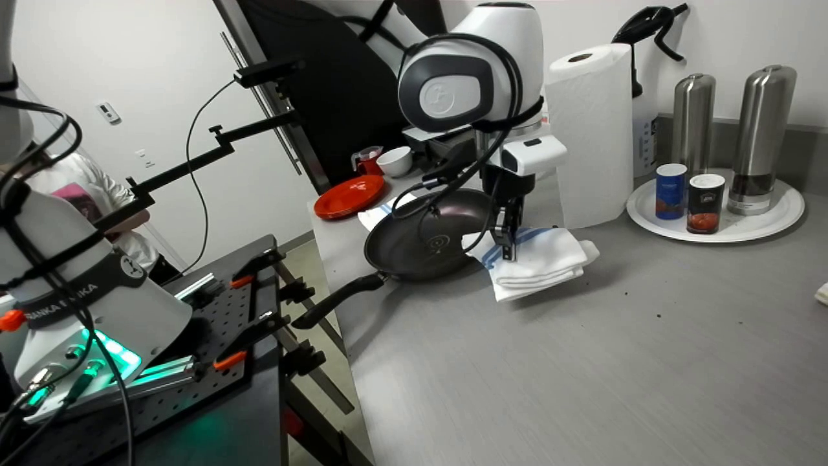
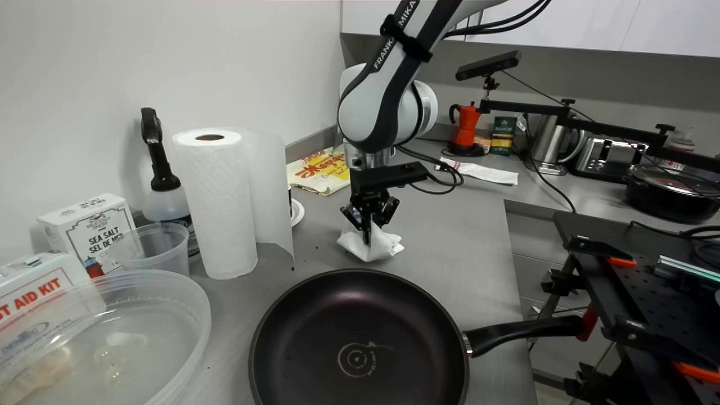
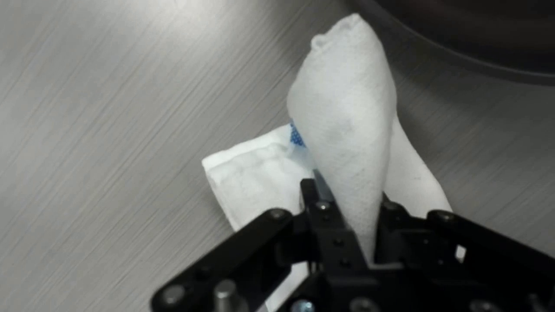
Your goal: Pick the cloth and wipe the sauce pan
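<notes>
Just beside the black frying pan (image 2: 360, 329), the blue-striped cloth (image 1: 543, 262) is pinched by the gripper (image 1: 509, 249), jaws nearly together; if loose folds are dragged against the pan, the cloth could be pulled free.

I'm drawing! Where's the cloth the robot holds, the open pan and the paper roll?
Cloth (image 3: 343, 112): in the wrist view, on its pinched fold.
Open pan (image 2: 360, 329): in an exterior view, on its inside.
Paper roll (image 2: 216, 208): in an exterior view, on its side.

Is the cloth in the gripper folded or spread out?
Folded: in an exterior view the cloth shows stacked layers along its edge, and in the wrist view the gripper pinches up a fold.
</notes>
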You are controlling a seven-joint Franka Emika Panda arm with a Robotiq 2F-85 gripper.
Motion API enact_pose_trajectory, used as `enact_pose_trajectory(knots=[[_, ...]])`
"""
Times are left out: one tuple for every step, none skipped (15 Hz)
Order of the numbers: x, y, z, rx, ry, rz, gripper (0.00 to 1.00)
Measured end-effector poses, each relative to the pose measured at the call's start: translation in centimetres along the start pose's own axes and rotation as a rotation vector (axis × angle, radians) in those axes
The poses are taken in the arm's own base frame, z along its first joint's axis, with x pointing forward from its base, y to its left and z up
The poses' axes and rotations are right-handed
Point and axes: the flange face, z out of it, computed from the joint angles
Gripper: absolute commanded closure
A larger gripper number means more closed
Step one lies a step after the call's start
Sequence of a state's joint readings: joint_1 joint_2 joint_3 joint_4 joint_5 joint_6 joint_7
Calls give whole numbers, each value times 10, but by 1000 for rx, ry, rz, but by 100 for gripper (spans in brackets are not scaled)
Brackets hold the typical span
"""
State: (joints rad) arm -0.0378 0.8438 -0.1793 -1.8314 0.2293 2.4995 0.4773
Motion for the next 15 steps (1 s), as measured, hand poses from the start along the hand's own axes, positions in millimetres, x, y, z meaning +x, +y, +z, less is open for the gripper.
enact_pose_trajectory(knots=[[-5,-5,-6,3,8,-14,96],[-10,-10,-12,6,18,-28,96],[-15,-14,-19,9,27,-42,96],[-21,-18,-25,13,35,-55,96],[-27,-22,-32,18,42,-69,96],[-33,-25,-37,21,45,-84,96],[-38,-27,-43,23,47,-97,96],[-44,-30,-47,25,48,-110,96],[-50,-32,-51,27,45,-124,96],[-56,-33,-53,29,40,-139,96],[-63,-34,-53,30,33,-152,96],[-69,-34,-52,29,26,-160,96],[-76,-35,-49,24,17,-168,96],[-84,-36,-45,18,7,-177,96],[-93,-37,-40,10,-6,-188,96]])
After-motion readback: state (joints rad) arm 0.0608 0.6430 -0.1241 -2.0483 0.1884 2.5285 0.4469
